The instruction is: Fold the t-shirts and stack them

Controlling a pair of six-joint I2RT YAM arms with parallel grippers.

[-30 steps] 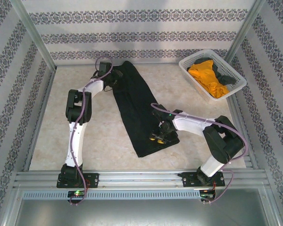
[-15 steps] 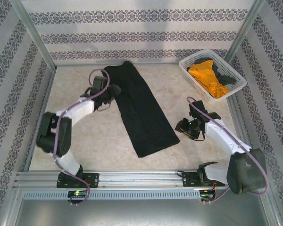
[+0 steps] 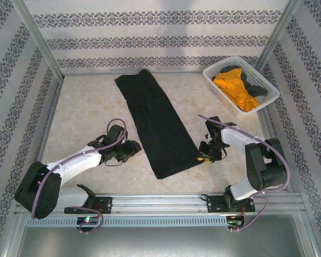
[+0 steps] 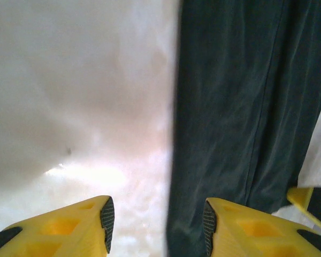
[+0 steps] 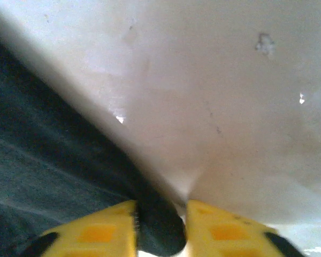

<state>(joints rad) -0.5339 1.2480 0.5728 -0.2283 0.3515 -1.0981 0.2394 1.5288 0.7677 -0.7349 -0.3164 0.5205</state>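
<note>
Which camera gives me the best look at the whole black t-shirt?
Top external: the black t-shirt lies there whole, a long folded strip. The left wrist view catches a stretch of its edge; the right wrist view, a corner between the fingers.

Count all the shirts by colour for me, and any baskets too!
White basket: 1
Orange-yellow shirt in it: 1
Dark shirt in it: 1
Black shirt lying flat: 1
Total: 4
</note>
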